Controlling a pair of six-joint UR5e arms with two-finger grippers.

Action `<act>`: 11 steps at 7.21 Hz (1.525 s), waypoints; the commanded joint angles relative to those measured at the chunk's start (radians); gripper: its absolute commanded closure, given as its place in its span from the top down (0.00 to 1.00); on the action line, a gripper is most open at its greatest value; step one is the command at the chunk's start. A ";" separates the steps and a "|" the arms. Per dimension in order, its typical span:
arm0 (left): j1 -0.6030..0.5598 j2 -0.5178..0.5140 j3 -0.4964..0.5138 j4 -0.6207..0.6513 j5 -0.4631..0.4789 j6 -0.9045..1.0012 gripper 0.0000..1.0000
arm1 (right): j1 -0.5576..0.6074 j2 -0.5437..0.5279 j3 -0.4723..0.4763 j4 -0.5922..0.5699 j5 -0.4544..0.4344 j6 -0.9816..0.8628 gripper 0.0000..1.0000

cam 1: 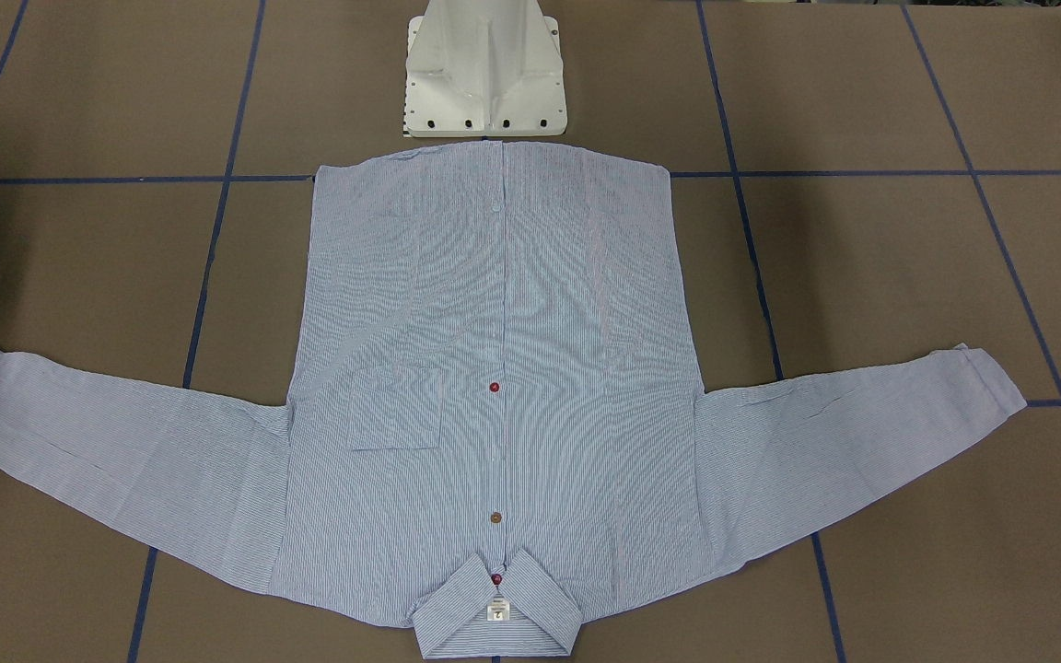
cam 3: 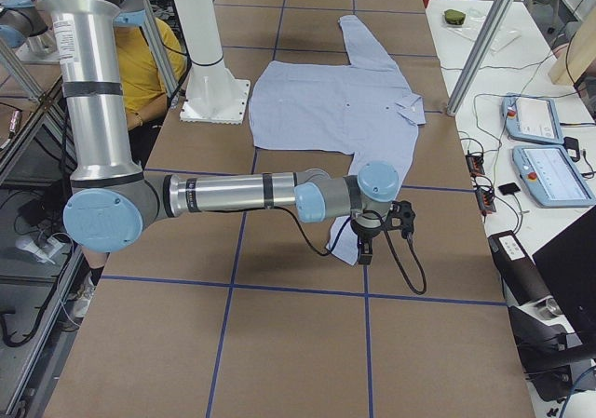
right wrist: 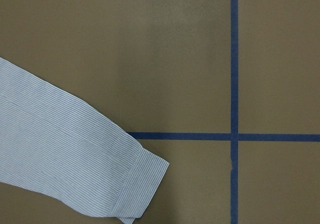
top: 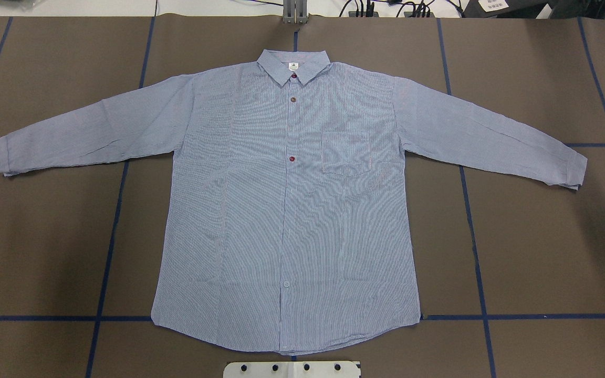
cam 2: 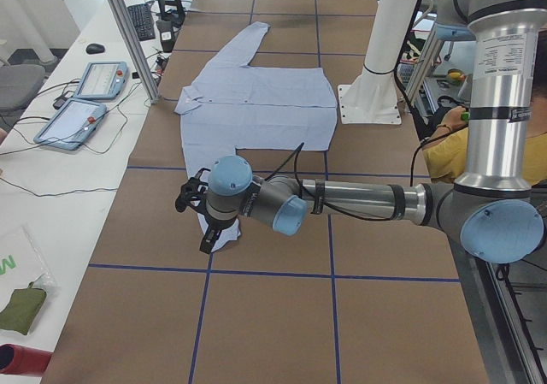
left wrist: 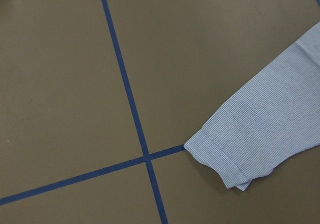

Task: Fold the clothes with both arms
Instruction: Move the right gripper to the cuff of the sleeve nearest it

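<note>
Tool state: the left gripper (cam 2: 203, 230) and the right gripper (cam 3: 363, 246) appear only in the two side views, and neither wrist view shows any finger. It therefore cannot be told whether either is released or clenched, and no cloth is seen hanging from either. Nearest the tools are the cuffs. In the left wrist view the left-side cuff (left wrist: 220, 159) lies in the lower right of the frame, just beside a crossing of the blue tape lines (left wrist: 145, 156), and its sleeve runs off toward the upper right. In the right wrist view the right-side cuff (right wrist: 145, 184) lies at lower centre, and its sleeve runs off toward the left edge. Each cuff thus sits off-centre under its own arm, the left arm (cam 2: 359, 200) serving one end and the right arm (cam 3: 233, 195) the other. Further out, the shirt (top: 292, 210) lies flat and face up on the table (top: 544, 252), buttoned, with both sleeves spread. The sleeve-to-sleeve axis runs across the overhead frame from left to right. The hem lies at lower centre, just beside the pedestal base (top: 292, 369). Farthest off, the collar (top: 293, 65) lies at upper centre. Judgement: the fold has not begun, and each arm is nearer its own cuff, so the coming move is probably a short shift onto each cuff.
</note>
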 commanded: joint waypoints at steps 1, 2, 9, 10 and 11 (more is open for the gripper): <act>0.007 -0.005 -0.005 -0.013 -0.004 0.000 1.00 | -0.087 -0.015 -0.015 0.117 -0.001 0.042 1.00; 0.008 -0.003 -0.005 -0.036 -0.011 -0.023 1.00 | -0.156 -0.015 -0.012 0.160 -0.003 0.251 1.00; 0.011 -0.003 -0.002 -0.060 -0.010 -0.048 1.00 | -0.388 -0.123 -0.132 0.760 -0.180 1.233 0.84; 0.011 -0.003 -0.002 -0.060 -0.012 -0.048 1.00 | -0.387 -0.127 -0.129 0.760 -0.184 1.247 0.84; 0.011 -0.003 -0.004 -0.060 -0.012 -0.048 1.00 | -0.387 -0.138 -0.130 0.760 -0.187 1.256 0.83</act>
